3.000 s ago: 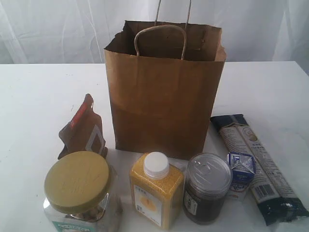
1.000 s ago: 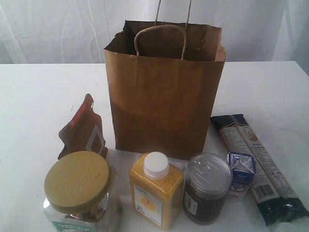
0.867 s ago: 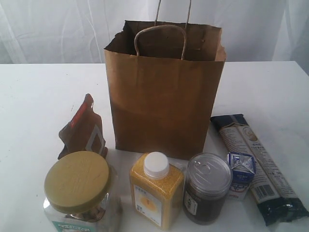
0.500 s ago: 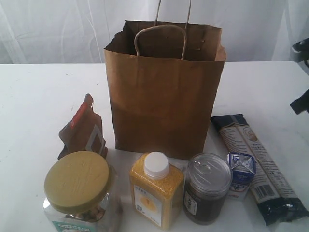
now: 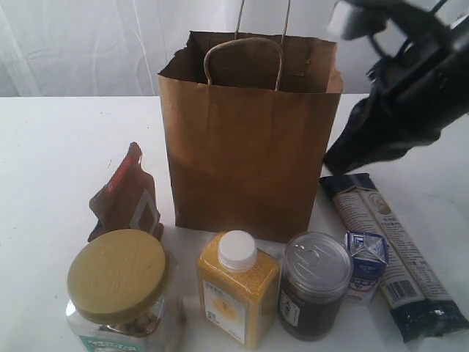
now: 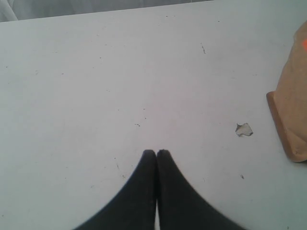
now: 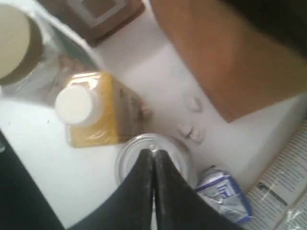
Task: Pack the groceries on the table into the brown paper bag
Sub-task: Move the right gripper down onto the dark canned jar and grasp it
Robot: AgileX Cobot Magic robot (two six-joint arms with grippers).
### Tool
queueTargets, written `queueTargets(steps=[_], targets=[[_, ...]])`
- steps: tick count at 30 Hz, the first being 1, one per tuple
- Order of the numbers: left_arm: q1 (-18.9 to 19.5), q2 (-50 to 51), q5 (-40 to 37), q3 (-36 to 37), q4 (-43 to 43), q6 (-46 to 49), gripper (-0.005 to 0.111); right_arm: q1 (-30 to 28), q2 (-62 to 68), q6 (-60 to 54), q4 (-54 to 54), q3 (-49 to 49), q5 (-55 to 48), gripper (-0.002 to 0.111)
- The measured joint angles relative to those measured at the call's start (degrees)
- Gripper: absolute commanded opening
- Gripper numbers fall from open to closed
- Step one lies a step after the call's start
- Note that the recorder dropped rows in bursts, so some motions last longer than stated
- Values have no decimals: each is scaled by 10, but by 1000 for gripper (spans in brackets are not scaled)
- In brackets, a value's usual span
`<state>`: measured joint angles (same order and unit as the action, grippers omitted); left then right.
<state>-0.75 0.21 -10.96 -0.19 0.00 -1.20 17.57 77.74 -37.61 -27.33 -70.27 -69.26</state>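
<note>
The brown paper bag (image 5: 249, 139) stands open on the table (image 5: 58, 147). In front of it are the groceries: a brown-red pouch (image 5: 124, 198), a jar with an olive-gold lid (image 5: 121, 286), a yellow bottle (image 5: 238, 290), a dark can (image 5: 315, 282), a blue-white carton (image 5: 365, 264) and a long packet (image 5: 392, 249). My right gripper (image 5: 331, 166) hangs shut and empty beside the bag's right side, above the packet's far end. In its wrist view the right gripper (image 7: 154, 152) lines up over the can (image 7: 144, 143), near the bottle (image 7: 91, 115) and carton (image 7: 223, 194). My left gripper (image 6: 157, 152) is shut over bare table.
White crumbs (image 7: 189, 129) lie between the bag (image 7: 230, 62) and the can. One crumb (image 6: 243, 129) lies near a brown corner (image 6: 290, 115) at the edge of the left wrist view; I cannot tell which thing it belongs to. A white curtain hangs behind.
The right arm has come into the exterior view from the right edge and now hangs beside the bag's upper right. The groceries and the bag have not moved.
</note>
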Motion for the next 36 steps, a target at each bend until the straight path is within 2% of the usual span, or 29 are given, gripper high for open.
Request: queueTargets(steps=[6,9,12,17,19,26,31,36], targets=[[0,0,0,0,0,0,0,117,22,0,64,36,-4,0],[0,0,0,0,0,0,0,145,23,0,99,37,-4,9],[0,0,0,0,0,0,0,152,23,-4,128,37,-4,31],[0,0,0,0,0,0,0,154,23,4,145,53,-4,84],[0,0,0,0,0,0,0,155,23,11,146,65,-4,95],[0,0,0,0,0,0,0,155,23,16,146,81,-1,97],[0,0,0,0,0,0,0,155,23,17,153,81,41,97],[0,0,0,0,0,0,0,155,24,125,243,81,102,97]])
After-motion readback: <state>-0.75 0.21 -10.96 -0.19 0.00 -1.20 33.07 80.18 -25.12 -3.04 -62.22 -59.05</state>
